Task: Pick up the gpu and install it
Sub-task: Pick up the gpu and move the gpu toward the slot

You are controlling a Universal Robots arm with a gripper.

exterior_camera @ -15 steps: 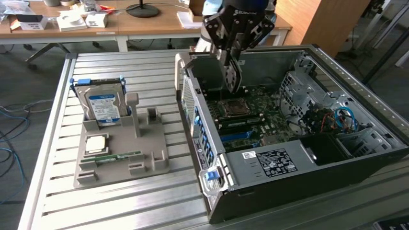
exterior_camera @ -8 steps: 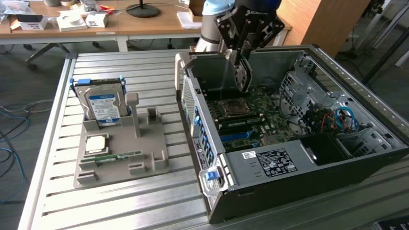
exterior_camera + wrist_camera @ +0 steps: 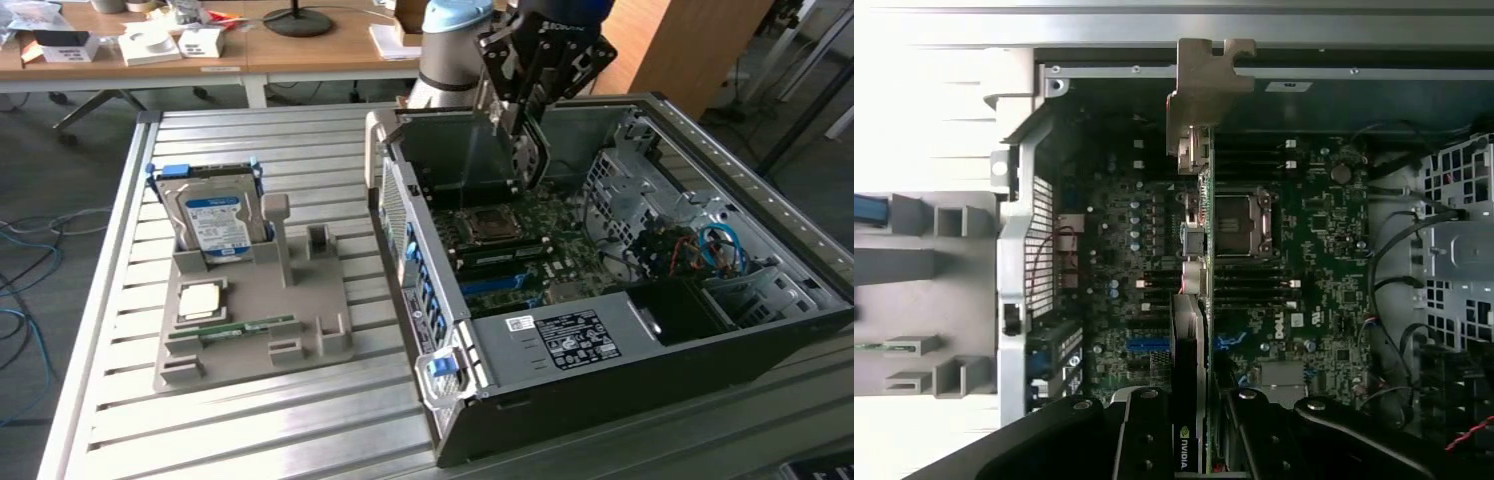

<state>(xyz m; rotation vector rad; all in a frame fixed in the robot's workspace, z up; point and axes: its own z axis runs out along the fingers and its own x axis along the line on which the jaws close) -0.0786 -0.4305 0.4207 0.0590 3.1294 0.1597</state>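
Note:
The gpu point(image 3: 531, 160) hangs edge-down over the open computer case point(image 3: 601, 340), well above the motherboard point(image 3: 561, 250). My gripper point(image 3: 521, 95) is shut on its upper edge. In the wrist view the gpu point(image 3: 1199, 230) shows edge-on as a thin card running across the board, with its metal end bracket point(image 3: 1206, 90) near the case's rear wall. The gripper point(image 3: 1194, 445) holds the card between two black fingers point(image 3: 1144, 440), one on each face. The card's lower edge looks well clear of the board; it touches no slot.
On the slatted metal table, a grey holder point(image 3: 314, 300) at the exterior view's left carries a hard drive point(image 3: 214, 215), a processor chip point(image 3: 200, 298) and a memory stick point(image 3: 247, 328). Cables point(image 3: 714, 250) and drive cages point(image 3: 641, 170) sit inside the case.

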